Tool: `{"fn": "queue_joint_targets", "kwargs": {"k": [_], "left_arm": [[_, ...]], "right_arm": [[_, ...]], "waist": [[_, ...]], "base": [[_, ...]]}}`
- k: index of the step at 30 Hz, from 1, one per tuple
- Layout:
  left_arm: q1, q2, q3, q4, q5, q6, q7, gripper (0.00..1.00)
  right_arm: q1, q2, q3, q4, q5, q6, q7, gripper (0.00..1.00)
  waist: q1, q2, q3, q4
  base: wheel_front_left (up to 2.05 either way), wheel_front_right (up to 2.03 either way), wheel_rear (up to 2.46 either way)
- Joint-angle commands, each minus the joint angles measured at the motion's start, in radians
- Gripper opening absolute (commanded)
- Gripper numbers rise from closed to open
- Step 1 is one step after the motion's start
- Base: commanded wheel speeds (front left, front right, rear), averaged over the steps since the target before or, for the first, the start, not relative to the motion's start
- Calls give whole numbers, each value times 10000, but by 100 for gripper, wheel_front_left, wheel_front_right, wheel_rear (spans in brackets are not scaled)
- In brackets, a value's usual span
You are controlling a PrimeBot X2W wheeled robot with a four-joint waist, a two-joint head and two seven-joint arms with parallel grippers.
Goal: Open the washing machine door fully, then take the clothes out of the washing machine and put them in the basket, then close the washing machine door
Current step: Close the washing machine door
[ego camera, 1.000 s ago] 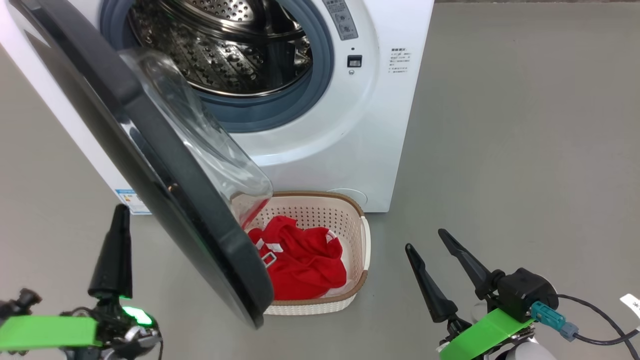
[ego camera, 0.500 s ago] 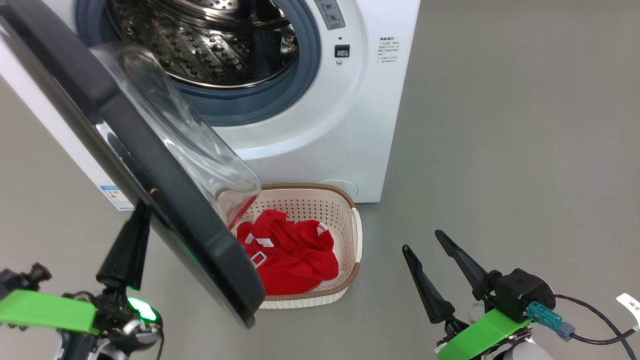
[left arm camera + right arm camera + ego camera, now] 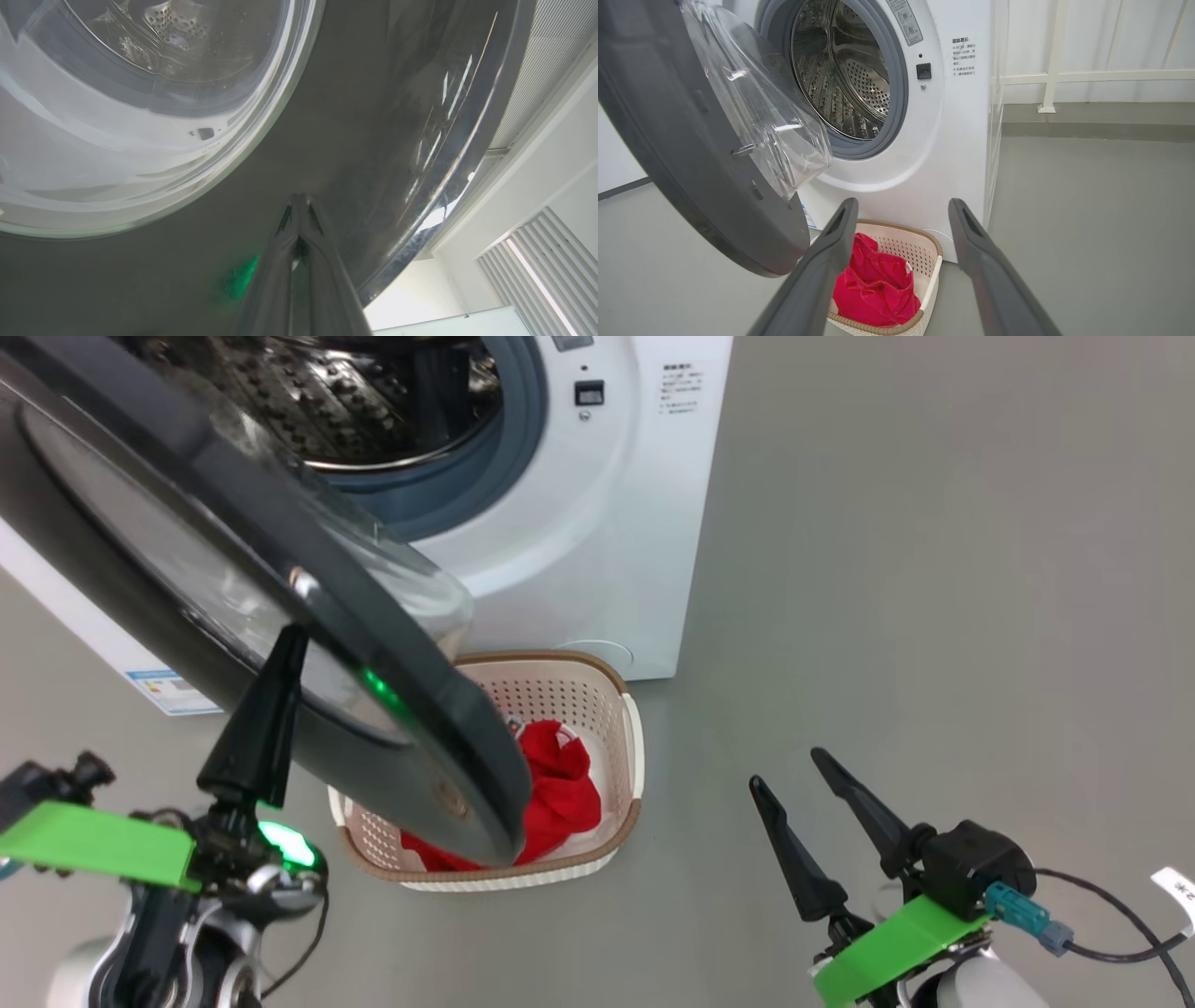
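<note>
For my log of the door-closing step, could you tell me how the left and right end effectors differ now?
The left end effector has its fingers pressed together; the right end effector has them spread apart. The left one's tips seem to touch the outer face of the washing machine door; the right one hangs over the floor, touching nothing. Both have long dark fingers and grip nothing.

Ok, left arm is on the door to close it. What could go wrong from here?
1. The left gripper, shut, touches the glossy outer face of the washing machine door with its tips alone; it could slide off.
2. The door's lower edge sits close to the basket and the clothes; clearance is hard to judge, so it may clip them.
3. A fingertip push may leave the door unlatched on the washing machine.
</note>
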Motion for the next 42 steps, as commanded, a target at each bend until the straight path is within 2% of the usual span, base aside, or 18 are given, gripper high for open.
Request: {"fn": "queue_joint_targets", "kwargs": {"k": [1,23,30,42], "left_arm": [[-518,109,206,-195,-62,34,-40,0],[-3560,-187,-244,1876,3,-28,-738,0],[-4530,-223,42,2739,-347,-272,-872,0],[-6158,-145,105,3854,-218,-674,-957,0]], "right_arm": [[-378,-1,171,-220,19,33,-63,100],[-810,-116,235,-480,-64,33,-63,100],[-918,-84,308,-538,-96,33,-63,100],[-1098,-40,361,-675,-128,33,-63,100]], "waist": [[0,0,188,-170],[0,0,1310,-782],[0,0,1594,-1075],[0,0,2181,-1319]], "base": [[0,0,0],[0,0,0],[0,0,0],[0,0,0]]}}
